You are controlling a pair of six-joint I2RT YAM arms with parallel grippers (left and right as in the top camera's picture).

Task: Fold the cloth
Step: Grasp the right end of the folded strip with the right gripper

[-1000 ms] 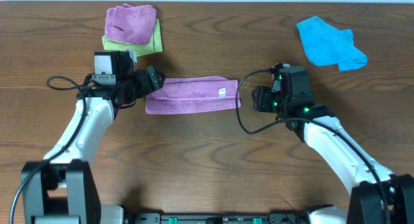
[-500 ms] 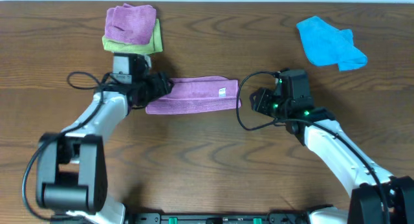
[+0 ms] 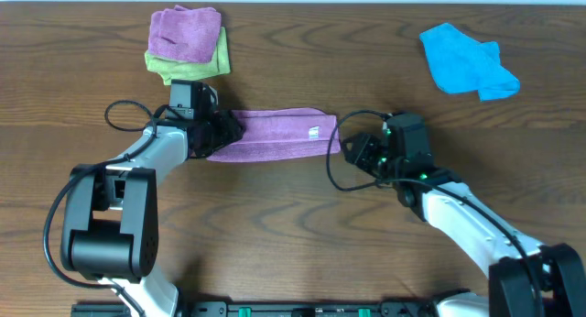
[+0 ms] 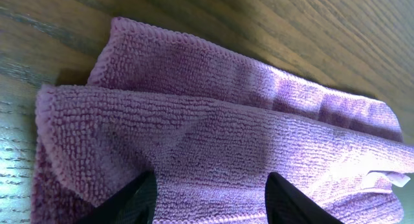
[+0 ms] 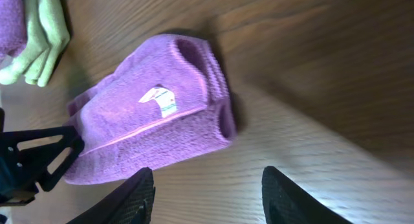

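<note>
Cloth (image 3: 275, 134): long folded lilac strip lying mid-table (image 3: 293, 235), between the two arms.
White tag (image 5: 158, 98) on top near its right end; small coloured marks on it, print too small to read. No other writing seen.
Left claw (image 4: 210, 208): half open, fingers spread over the strip's left end, nothing gripped.
Right claw (image 5: 207, 198): half open, bare wood between the fingers, just short of the strip's right end.
Since a second ago: the left claw has moved from beside the left end to over it; the right claw has edged slightly nearer; the strip has not moved.
Far side: purple square (image 3: 186, 30) on green cloth (image 3: 209, 65), blue cloth (image 3: 467, 62).
</note>
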